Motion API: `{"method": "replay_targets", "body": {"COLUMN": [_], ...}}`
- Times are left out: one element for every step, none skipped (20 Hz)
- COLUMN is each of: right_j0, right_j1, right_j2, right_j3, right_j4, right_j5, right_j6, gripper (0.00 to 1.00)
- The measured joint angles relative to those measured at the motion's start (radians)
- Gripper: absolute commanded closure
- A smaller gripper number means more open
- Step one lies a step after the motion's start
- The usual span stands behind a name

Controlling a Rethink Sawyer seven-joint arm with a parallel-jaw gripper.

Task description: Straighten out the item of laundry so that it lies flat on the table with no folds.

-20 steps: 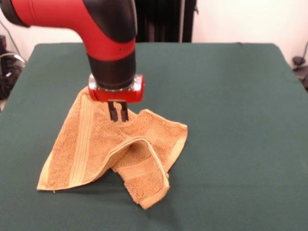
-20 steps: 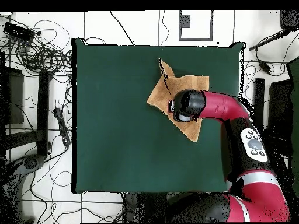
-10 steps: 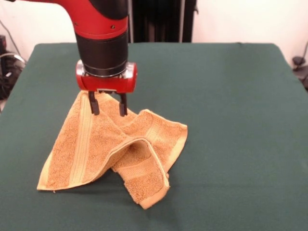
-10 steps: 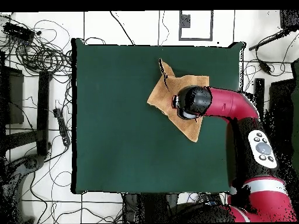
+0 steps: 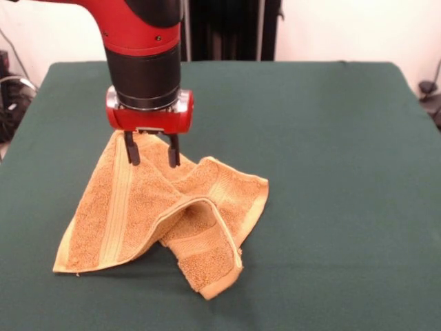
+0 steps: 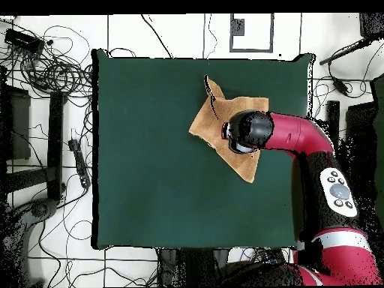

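Observation:
The golden-orange towel (image 5: 138, 214) lies crumpled on the dark green table (image 5: 331, 172), at the left in the front view. Its middle is raised in a fold, and one corner is folded over toward the front edge. A flat woven band runs down its left side. My gripper (image 5: 151, 153) is open, with its fingers (image 5: 130, 149) pointing down well above the towel's far part, holding nothing. In the overhead view the towel (image 6: 206, 120) shows at the table's upper right, partly hidden under my arm's wrist (image 6: 247, 132).
Cables (image 6: 45, 67) and stands lie on the floor beside the table (image 6: 150, 150) in the overhead view. A dark stand (image 5: 234, 27) rises behind the table's far edge in the front view.
My gripper opened and shifted left over the towel's far part a second ago. In the last half second it has hardly moved. The towel has kept its shape.

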Motion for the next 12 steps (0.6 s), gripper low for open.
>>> {"method": "replay_targets", "body": {"right_j0": [0.000,0.000,0.000,0.000,0.000,0.000,0.000,0.000,0.000,0.000,0.000,0.000], "right_j1": [0.000,0.000,0.001,0.002,0.005,0.010,0.016,0.023,0.030,0.046,0.059,0.074], "right_j2": [0.000,0.000,0.000,0.000,0.000,0.000,0.000,0.000,0.000,0.000,0.000,0.000], "right_j3": [0.000,0.000,-0.001,-0.001,-0.004,-0.007,-0.011,-0.016,-0.021,-0.032,-0.042,-0.053], "right_j4": [0.000,0.000,0.000,0.000,0.000,-0.001,-0.004,-0.007,-0.012,-0.024,-0.034,-0.043], "right_j5": [-0.003,-0.005,-0.010,-0.012,-0.018,-0.025,-0.032,-0.040,-0.050,-0.069,-0.086,-0.103], "right_j6": [0.000,0.000,0.000,0.000,0.000,0.000,0.000,0.000,0.000,0.000,0.000,0.000], "gripper": [0.00,0.00,0.00,0.00,0.00,0.00,0.00,0.00,0.00,0.00,0.00,0.00]}}
